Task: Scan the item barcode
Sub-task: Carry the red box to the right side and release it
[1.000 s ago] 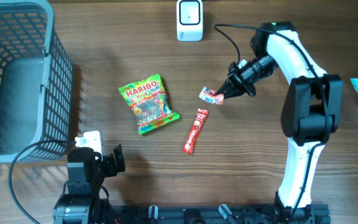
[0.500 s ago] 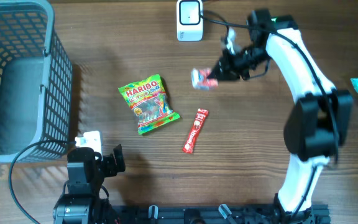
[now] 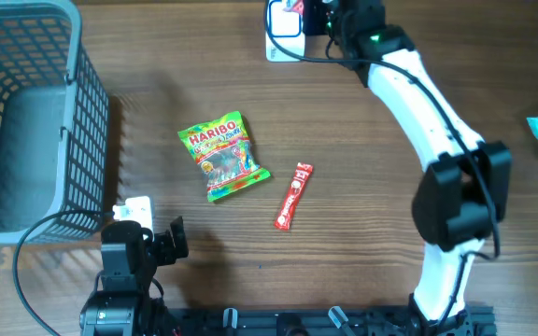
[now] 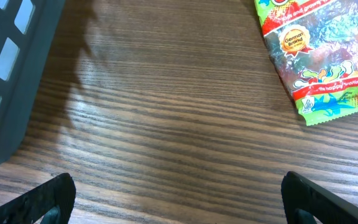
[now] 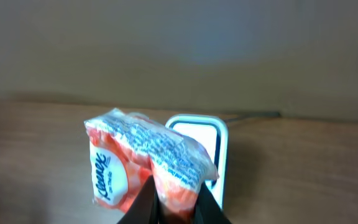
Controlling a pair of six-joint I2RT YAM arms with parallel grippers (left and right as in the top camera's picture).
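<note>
The tissue packet (image 5: 143, 167) hangs just ahead of the right gripper (image 5: 169, 200), nipped by its lower edge and held in front of the white scanner (image 5: 215, 134) at the far side of the tabletop (image 3: 362, 233).

My main worry is the hold. The jaws have only a thin fold of soft wrapper, and most of the packet sits above and to the left of the pinch, so I judge it could swivel or slip out as I turn the wrist. The second worry is the read itself. I can't make out a barcode on the face turned towards the wrist camera, only the brand mark and small print, so I can't tell whether the code faces the scanner window. The film is also crinkled and shiny, which could spoil a read, and from the wrist the packet covers only the left part of the window. If I push in to correct that, the packet could bump the scanner and twist in the grip.

The left gripper (image 4: 179, 204) is spread wide and holds nothing. It hovers low over bare wood, with the basket (image 4: 5, 81) off to its left and the Haribo bag (image 4: 322, 56) ahead to its right, touching neither. The right gripper is pressed almost together, pinching the packet and nothing else, and I can't tell whether the packet touches the scanner behind it.
</note>
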